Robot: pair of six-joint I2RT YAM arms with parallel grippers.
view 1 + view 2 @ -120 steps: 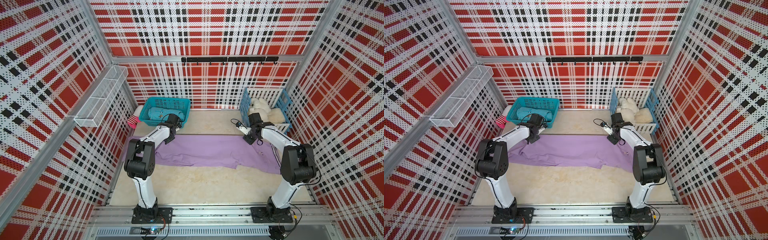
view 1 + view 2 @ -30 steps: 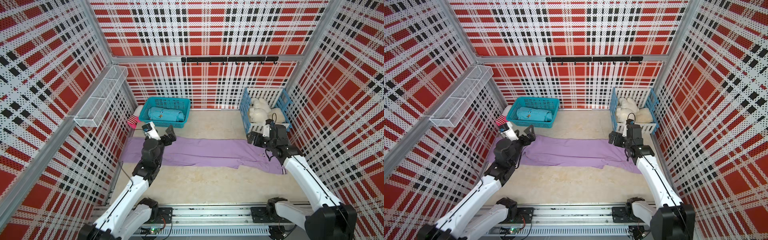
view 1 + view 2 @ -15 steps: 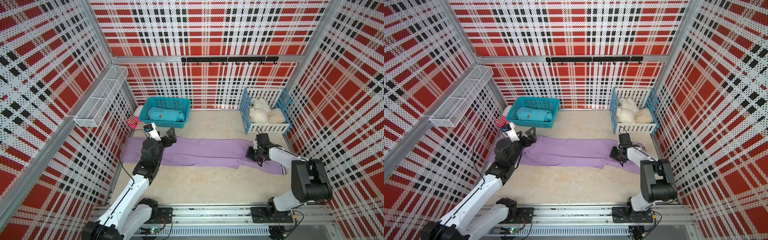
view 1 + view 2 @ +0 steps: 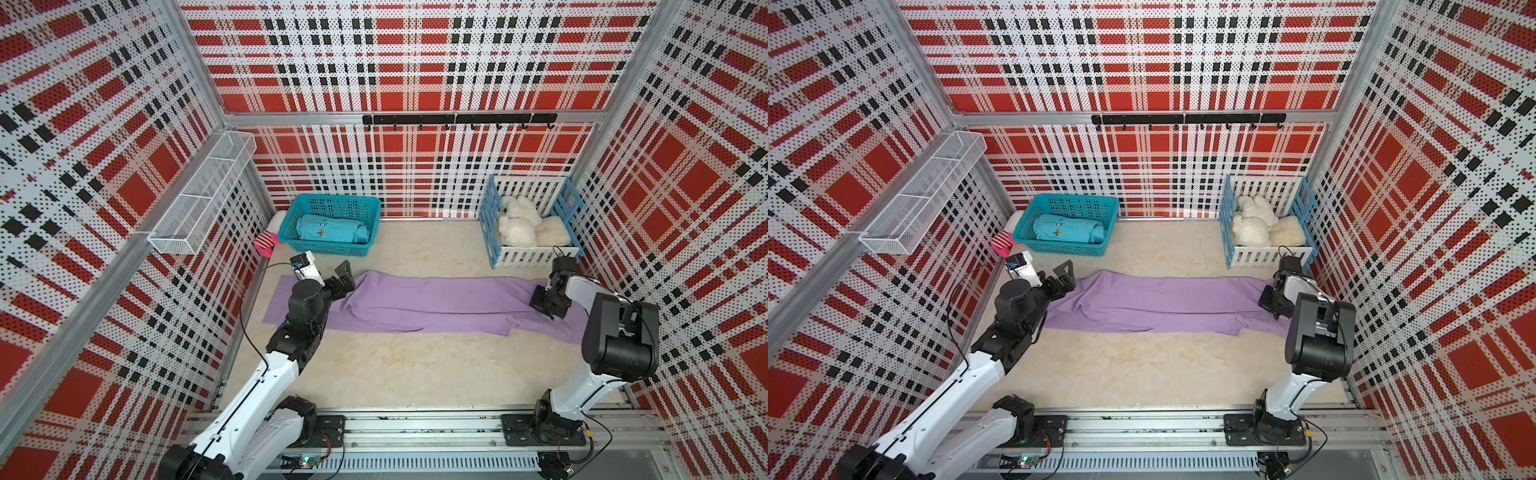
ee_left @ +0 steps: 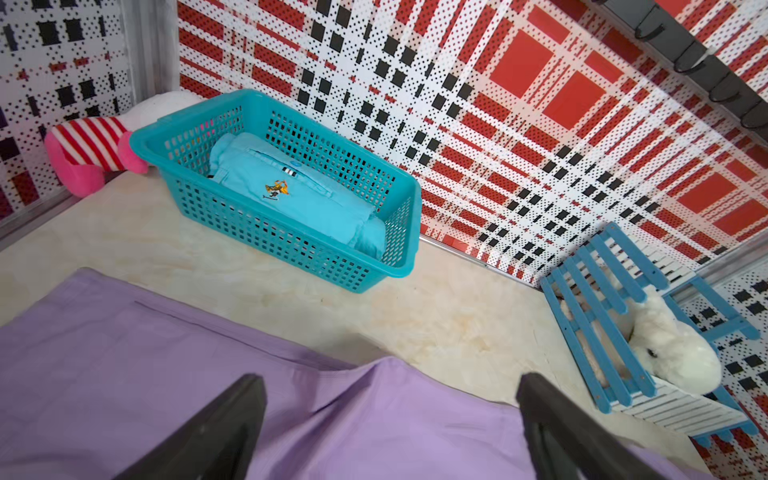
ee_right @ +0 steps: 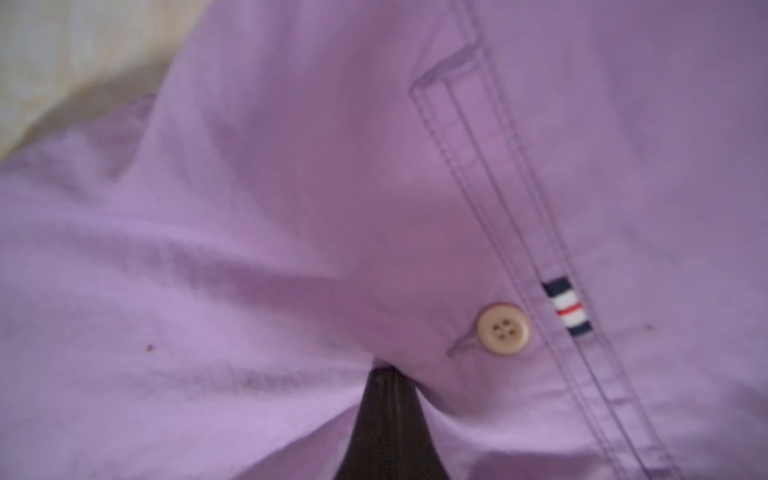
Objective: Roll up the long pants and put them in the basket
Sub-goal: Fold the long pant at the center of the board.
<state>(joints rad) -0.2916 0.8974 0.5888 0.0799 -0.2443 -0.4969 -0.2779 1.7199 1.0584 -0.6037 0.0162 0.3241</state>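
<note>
The long pants lie flat in a long lilac strip across the middle of the table, running from its left edge to its right edge, in both top views. The waist end is at the right edge: the right wrist view shows a pale button and a small striped tag there.

The change is at that end. A second ago the right gripper was up near the white-and-blue crate with its jaws apart. It is now down on the cloth and clenched, and the fabric puckers over its tip, so it appears to have a pinch of the pants just beside the button. That hold is pulling the pants to the right, it seems to straighten them.

The left gripper hovers over the leg end much as it did a second ago, jaws spread wide and holding nothing. Four seconds ago both arms reached over the strip's far edge. The teal basket at the back is undisturbed.
</note>
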